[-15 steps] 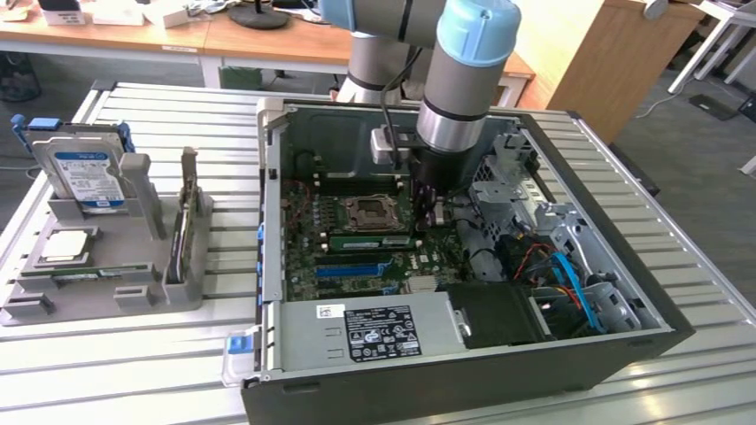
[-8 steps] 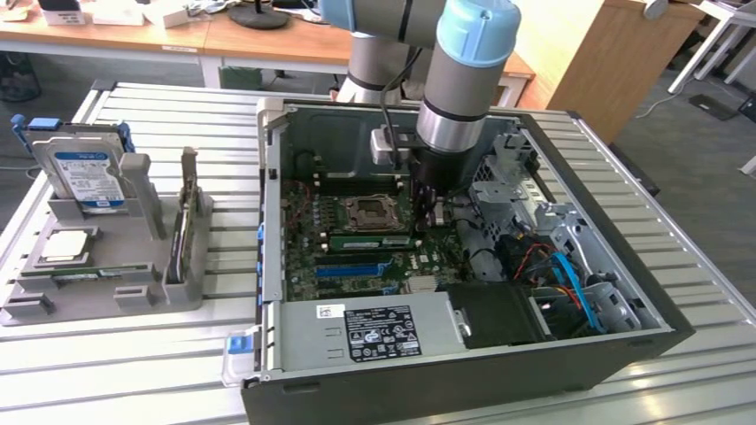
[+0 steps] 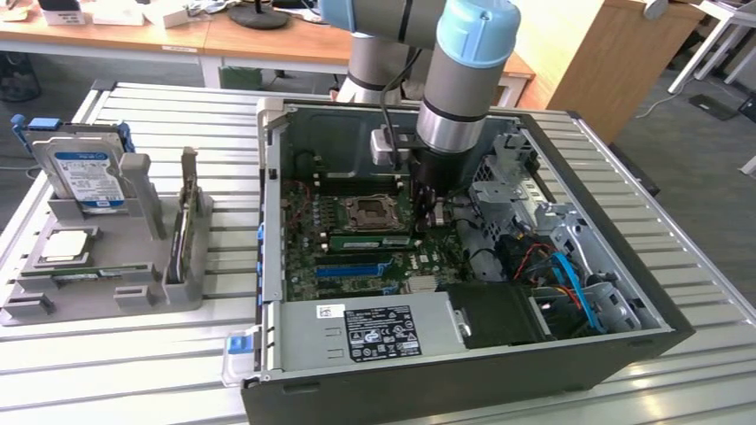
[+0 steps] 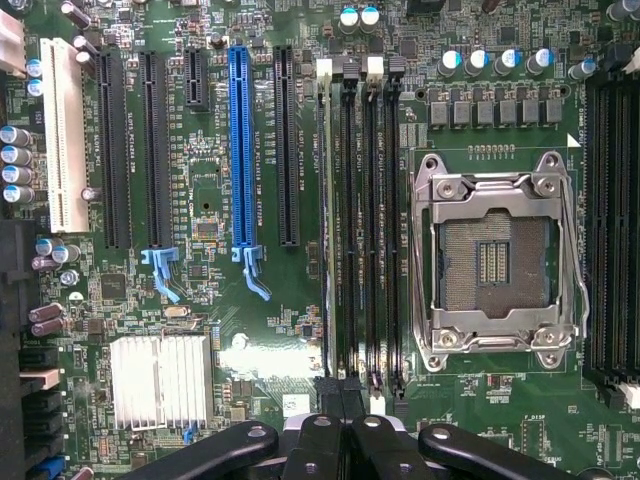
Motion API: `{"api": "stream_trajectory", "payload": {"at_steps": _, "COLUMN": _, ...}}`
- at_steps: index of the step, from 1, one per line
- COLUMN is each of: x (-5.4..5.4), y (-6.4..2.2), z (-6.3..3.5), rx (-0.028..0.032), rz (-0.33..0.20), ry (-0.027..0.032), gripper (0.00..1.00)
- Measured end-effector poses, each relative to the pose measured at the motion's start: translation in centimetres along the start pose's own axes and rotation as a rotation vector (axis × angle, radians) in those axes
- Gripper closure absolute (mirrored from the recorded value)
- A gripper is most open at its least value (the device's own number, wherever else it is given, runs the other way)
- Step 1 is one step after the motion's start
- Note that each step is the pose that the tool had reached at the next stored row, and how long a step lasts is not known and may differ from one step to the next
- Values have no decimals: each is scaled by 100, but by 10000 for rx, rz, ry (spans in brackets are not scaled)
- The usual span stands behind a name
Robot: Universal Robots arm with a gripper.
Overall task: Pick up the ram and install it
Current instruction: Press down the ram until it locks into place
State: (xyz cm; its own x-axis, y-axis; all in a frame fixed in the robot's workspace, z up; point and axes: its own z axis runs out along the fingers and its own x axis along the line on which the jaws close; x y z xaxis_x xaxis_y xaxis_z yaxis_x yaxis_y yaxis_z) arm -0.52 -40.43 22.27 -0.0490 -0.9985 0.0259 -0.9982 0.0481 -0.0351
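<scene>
The arm reached down into the open computer case [image 3: 473, 266], its gripper [image 3: 431, 208] low over the motherboard [image 3: 354, 257] beside the empty CPU socket [image 4: 497, 262]. The jaws were drawn fully together, gripping nothing. The ram [image 3: 370, 240] lay — as far as the exterior view allowed — seated in a slot just below the socket. On the table [image 3: 119, 372], a grey holder [image 3: 106, 257] carried the hard drive [image 3: 87, 173] and CPU chip [image 3: 67, 246].

- A white slatted metal worktable [image 3: 142, 363] fills the foreground
- Behind it, a long wooden desk [image 3: 154, 40] holds a black round lamp base [image 3: 260, 16] and white boxes
- A tall wooden cabinet [image 3: 621, 53] stands on the exterior view's right
- Grey carpeted floor [image 3: 697, 142]
</scene>
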Motion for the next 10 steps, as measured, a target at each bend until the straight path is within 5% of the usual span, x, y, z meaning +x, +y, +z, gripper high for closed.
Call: {"api": "stream_trajectory", "payload": {"at_steps": 10, "x": 0, "y": 0, "z": 15, "rx": 13, "rz": 0, "ry": 0, "gripper": 89}}
